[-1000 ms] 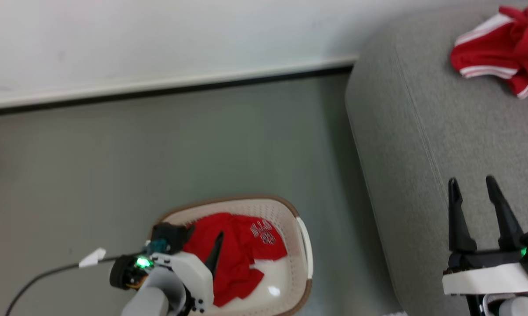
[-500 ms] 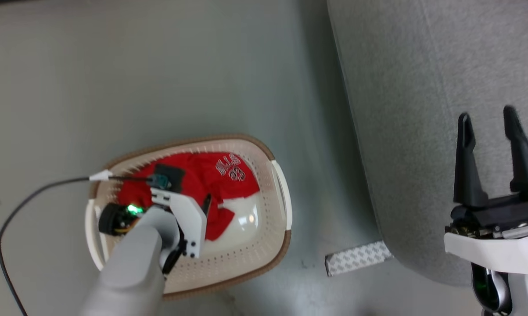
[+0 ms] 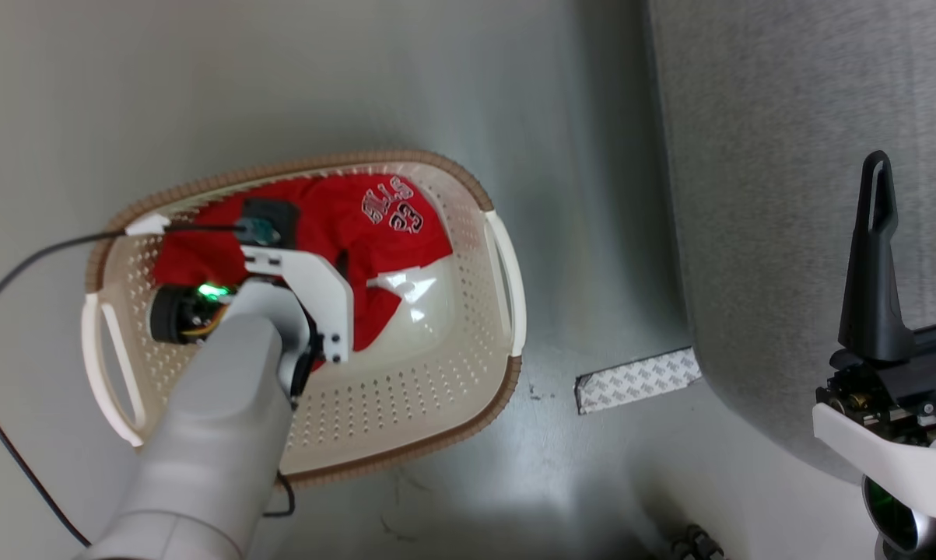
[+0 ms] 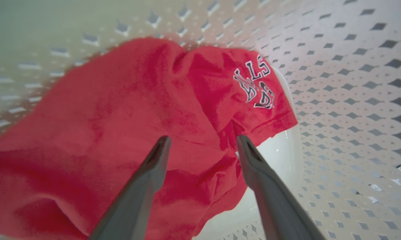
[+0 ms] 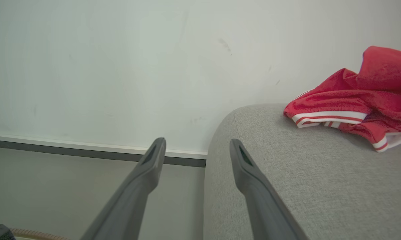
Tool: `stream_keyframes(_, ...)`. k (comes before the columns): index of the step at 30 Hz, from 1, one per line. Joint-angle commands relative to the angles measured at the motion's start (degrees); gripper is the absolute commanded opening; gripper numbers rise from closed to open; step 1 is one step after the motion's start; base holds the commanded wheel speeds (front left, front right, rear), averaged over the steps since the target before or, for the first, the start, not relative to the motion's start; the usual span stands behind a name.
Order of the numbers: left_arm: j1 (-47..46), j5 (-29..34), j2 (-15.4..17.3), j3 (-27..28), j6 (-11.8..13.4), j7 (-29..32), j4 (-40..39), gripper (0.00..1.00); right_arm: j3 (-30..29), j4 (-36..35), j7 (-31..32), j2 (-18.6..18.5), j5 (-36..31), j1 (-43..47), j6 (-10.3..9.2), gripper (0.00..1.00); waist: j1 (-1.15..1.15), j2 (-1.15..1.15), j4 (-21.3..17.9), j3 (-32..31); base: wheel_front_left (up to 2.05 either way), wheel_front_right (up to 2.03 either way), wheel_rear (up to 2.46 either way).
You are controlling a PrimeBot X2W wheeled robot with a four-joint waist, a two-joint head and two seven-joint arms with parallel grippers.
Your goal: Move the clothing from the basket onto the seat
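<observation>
L hand (image 4: 202,141) over clothing (image 4: 120,110); cable (image 3: 24,268) by basket (image 3: 436,404)

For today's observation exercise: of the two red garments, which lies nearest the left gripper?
The lettered garment in the basket, right before the open left gripper. The striped garment lies apart on the sofa.

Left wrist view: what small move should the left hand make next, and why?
Probably lower the left hand straight down into the red garment, so that a fold comes between its fingers. The hand is open and close over the cloth, which lies crumpled in the basket, and nothing is gripped yet.
</observation>
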Motion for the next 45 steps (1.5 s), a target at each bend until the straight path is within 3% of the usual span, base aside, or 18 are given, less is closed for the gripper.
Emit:
stream_keyframes(1,-1.0,-0.5,0.1,0.2,0.6,-0.3,0.5,1.00,-0.1,-0.6,0.1,0.0,-0.2,0.1,-0.11,1.00,-0.01,0.00,0.2,1.3,0.00,0.00,0.00)
stream_keyframes(6,-3.7,-1.7,0.0,1.0,3.2,-2.0,3.2,1.00,0.8,-2.1,0.1,0.0,0.2,0.3,-0.11,1.00,-0.01,0.00,-0.5,3.8,0.00,0.00,0.00)
stream_keyframes(14,-5.8,-1.6,0.6,0.1,3.8,-3.6,6.4,1.00,1.1,-2.7,0.1,0.0,1.1,0.2,-0.11,1.00,-0.01,0.00,-1.8,6.2,0.00,0.00,0.00)
stream_keyframes(31,-4.6,-2.8,0.0,-2.2,-1.4,-4.6,8.5,1.00,0.7,-4.5,0.1,0.0,-2.1,2.3,-0.11,1.00,-0.01,0.00,0.9,7.7,0.07,0.07,0.07)
stream_keyframes(32,-4.6,-3.0,-0.1,-2.4,-1.8,-4.8,8.6,0.69,0.6,-4.5,0.1,0.0,-2.3,2.4,-0.11,1.00,-0.01,0.00,1.0,7.8,0.03,0.03,0.03)
stream_keyframes(33,-4.6,-2.9,-0.1,-2.7,-2.3,-4.7,8.6,0.61,0.5,-4.6,0.1,0.0,-2.4,2.5,-0.11,1.00,-0.01,0.00,1.1,7.8,0.02,0.02,0.02)
stream_keyframes(34,-4.6,-3.1,-0.2,-2.8,-2.6,-4.8,8.6,0.43,0.5,-4.6,0.1,0.0,-2.5,2.6,-0.11,1.00,-0.01,0.00,1.1,7.8,0.01,0.01,0.01)
stream_keyframes(37,-4.5,-3.3,-0.3,-3.4,-3.6,-5.3,8.7,0.23,0.5,-4.5,0.1,0.0,-2.5,2.7,-0.12,1.00,-0.01,0.00,1.2,7.8,0.00,0.00,0.00)
stream_keyframes(39,-4.5,-3.4,-0.4,-3.9,-4.1,-5.8,8.8,0.00,0.6,-4.4,0.1,0.0,-2.4,2.6,-0.12,1.00,-0.01,0.00,1.2,7.8,0.00,0.00,0.00)
stream_keyframes(45,-4.9,-4.2,-0.5,-5.1,-6.0,-7.4,8.8,0.00,0.3,-4.0,0.1,0.0,-2.3,2.1,-0.12,1.00,-0.01,0.00,1.1,7.5,0.00,0.00,0.00)
